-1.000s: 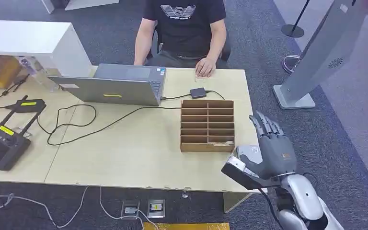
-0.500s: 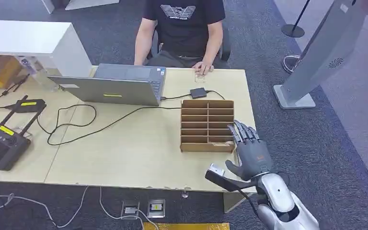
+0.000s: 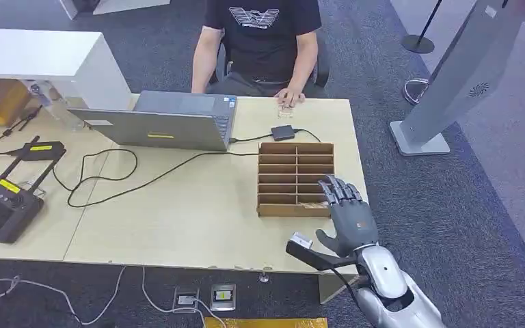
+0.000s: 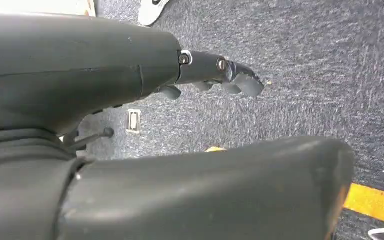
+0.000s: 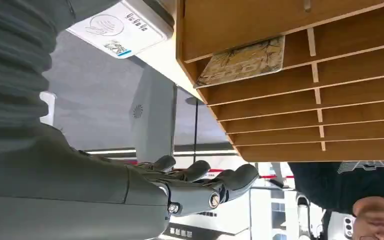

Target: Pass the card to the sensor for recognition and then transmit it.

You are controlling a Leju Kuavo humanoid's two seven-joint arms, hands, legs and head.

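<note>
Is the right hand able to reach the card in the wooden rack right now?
Probably yes. The right hand is open beside the wooden rack, and the card lies in the nearest right-hand slot with nothing over it.

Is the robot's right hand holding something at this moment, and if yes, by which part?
Nothing is held. The right hand is open with fingers spread beside the wooden slotted rack; the patterned card lies in a rack slot, untouched.

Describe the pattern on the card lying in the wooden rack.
The card shows a tan, sketch-like print; clearest in the right wrist view.
</note>
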